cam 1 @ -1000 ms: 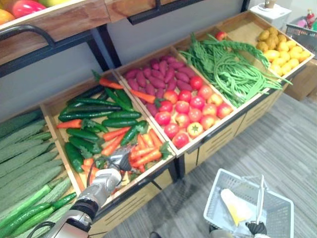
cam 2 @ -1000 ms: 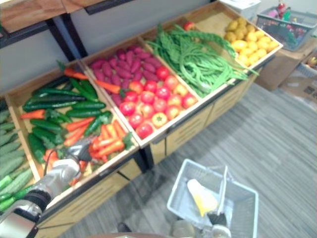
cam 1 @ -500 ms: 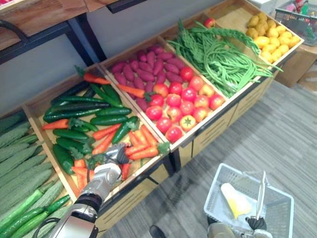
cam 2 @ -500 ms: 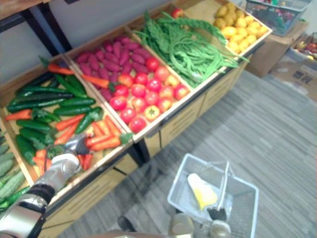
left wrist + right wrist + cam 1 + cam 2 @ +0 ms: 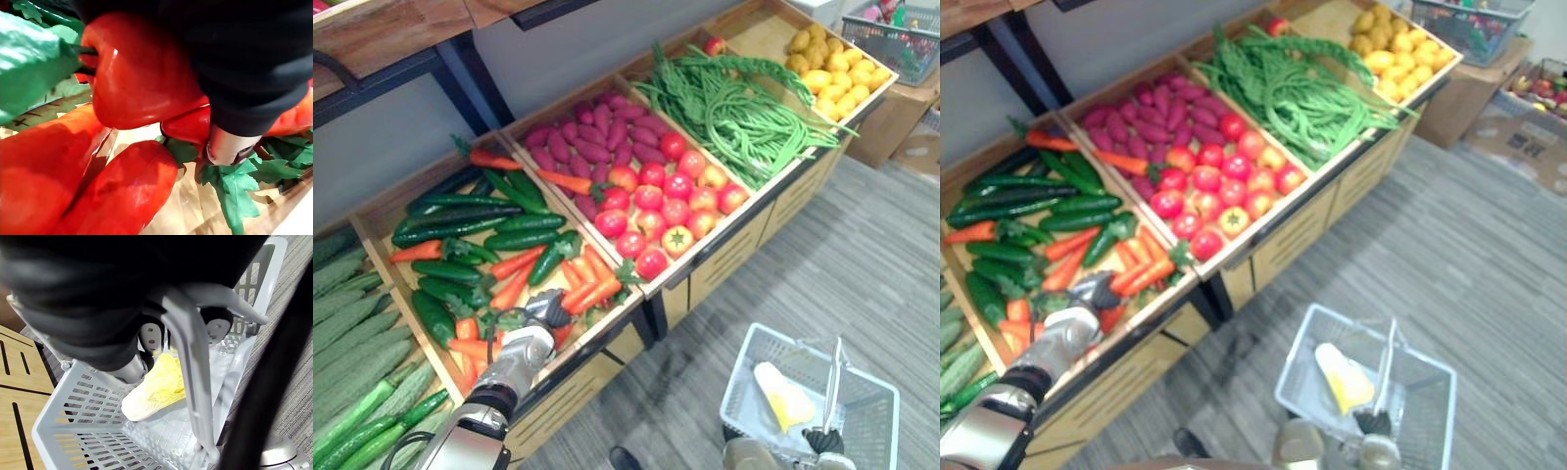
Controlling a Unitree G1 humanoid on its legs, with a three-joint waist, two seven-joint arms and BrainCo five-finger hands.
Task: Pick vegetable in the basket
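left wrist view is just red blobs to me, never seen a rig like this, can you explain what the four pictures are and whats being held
This is a humanoid robot with two arms and fingered hands. The two wide pictures come from cameras on its head, looking down at a wooden vegetable stall with cucumbers, carrots, tomatoes and long green beans. The two close pictures come from a camera on each wrist. The left hand is down among the carrots at the stall's front. Your blobs are glossy red vegetables seen from very close; the hand grips one. The right hand is curled round the handle of a grey basket with one pale yellow vegetable inside.
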